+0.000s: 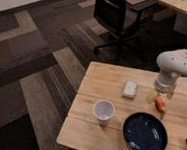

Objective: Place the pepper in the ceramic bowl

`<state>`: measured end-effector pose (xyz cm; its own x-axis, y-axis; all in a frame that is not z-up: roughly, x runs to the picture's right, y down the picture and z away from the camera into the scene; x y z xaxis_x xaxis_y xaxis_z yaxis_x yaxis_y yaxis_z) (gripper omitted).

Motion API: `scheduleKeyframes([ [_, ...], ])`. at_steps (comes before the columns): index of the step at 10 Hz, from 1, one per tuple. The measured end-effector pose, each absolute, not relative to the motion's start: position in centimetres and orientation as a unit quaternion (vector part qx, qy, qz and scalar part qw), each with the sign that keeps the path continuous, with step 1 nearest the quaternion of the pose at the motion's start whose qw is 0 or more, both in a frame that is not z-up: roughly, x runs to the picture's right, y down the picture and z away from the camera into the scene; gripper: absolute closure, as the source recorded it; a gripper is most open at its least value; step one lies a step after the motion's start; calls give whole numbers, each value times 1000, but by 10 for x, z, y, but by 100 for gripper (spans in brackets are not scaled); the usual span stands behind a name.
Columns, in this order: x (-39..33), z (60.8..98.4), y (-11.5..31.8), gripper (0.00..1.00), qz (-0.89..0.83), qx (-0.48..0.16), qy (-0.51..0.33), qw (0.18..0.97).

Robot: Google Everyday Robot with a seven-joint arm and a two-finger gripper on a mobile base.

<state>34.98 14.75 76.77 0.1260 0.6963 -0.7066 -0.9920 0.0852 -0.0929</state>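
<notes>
Pepper (pixel 161 104), small and orange-red, lies on the wooden tabletop (pixel 90 102) near the right edge of the view, just beyond the far rim of the ceramic bowl (pixel 145 133) and apart from it; the bowl is a wide, shallow, dark-blue dish standing at the near side of the tabletop, with nothing visible inside it. Claw (pixel 160 96) points downward directly over the pepper, released, its two fingers spread to either side of the pepper's far end; contact between fingers and pepper cannot be determined. White arm (pixel 175 63) enters from the right edge and bends down to the claw. White cup (pixel 104 110) stands upright to the left of the bowl, near it but not touching; pale rectangular block (pixel 130 88) lies flat beyond the cup, left of the claw and well apart from the pepper. Black office chair (pixel 114 12) stands on the patterned carpet (pixel 31 71) beyond the tabletop; a second table (pixel 172 1) occupies the upper right corner.
</notes>
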Motion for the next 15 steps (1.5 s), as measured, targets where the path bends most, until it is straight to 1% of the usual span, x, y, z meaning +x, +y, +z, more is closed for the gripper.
scheduleKeyframes([
  [10,355,789,175,35,589,-285,244,716],
  [11,355,790,177,42,587,-284,248,716],
  [12,355,790,177,52,587,-283,251,716],
  [14,353,786,177,88,581,-279,261,719],
  [15,352,781,175,98,577,-276,265,722],
])
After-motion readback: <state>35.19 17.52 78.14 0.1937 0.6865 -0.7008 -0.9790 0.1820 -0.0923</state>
